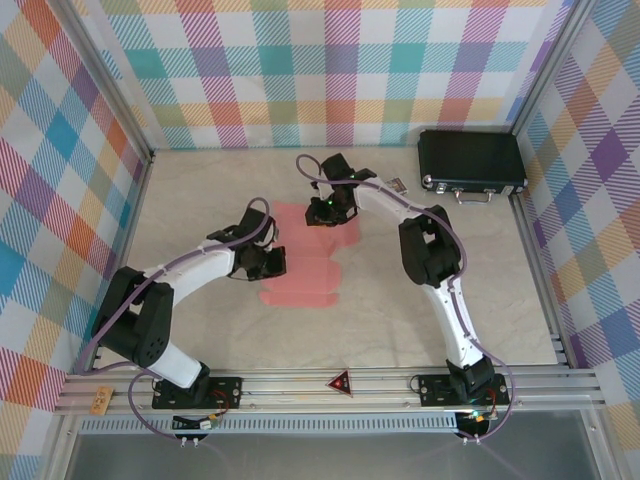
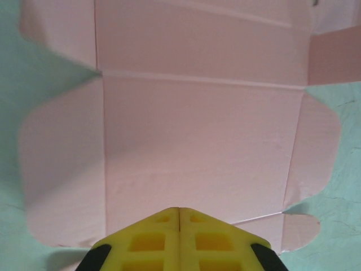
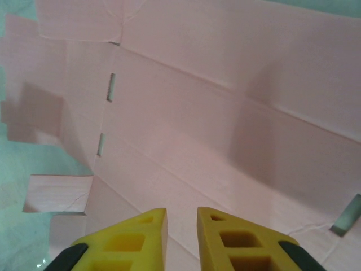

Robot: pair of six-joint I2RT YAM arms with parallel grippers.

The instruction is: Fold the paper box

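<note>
**A:** What does the overhead view show?
**B:** A pink paper box (image 1: pixel 300 282) lies flat and unfolded in the middle of the table (image 1: pixel 480 300). The left gripper (image 1: pixel 272 262) is at its left edge, and the right gripper (image 1: pixel 325 212) is over its far end. A black case (image 1: pixel 472 165) sits in the far right corner.
**A:** And the left wrist view?
**B:** The yellow jaws are pressed fully together, with their tips at the paper box's near edge.
**A:** The right wrist view?
**B:** The jaws stand slightly apart above the paper box, with a narrow gap between them.
</note>
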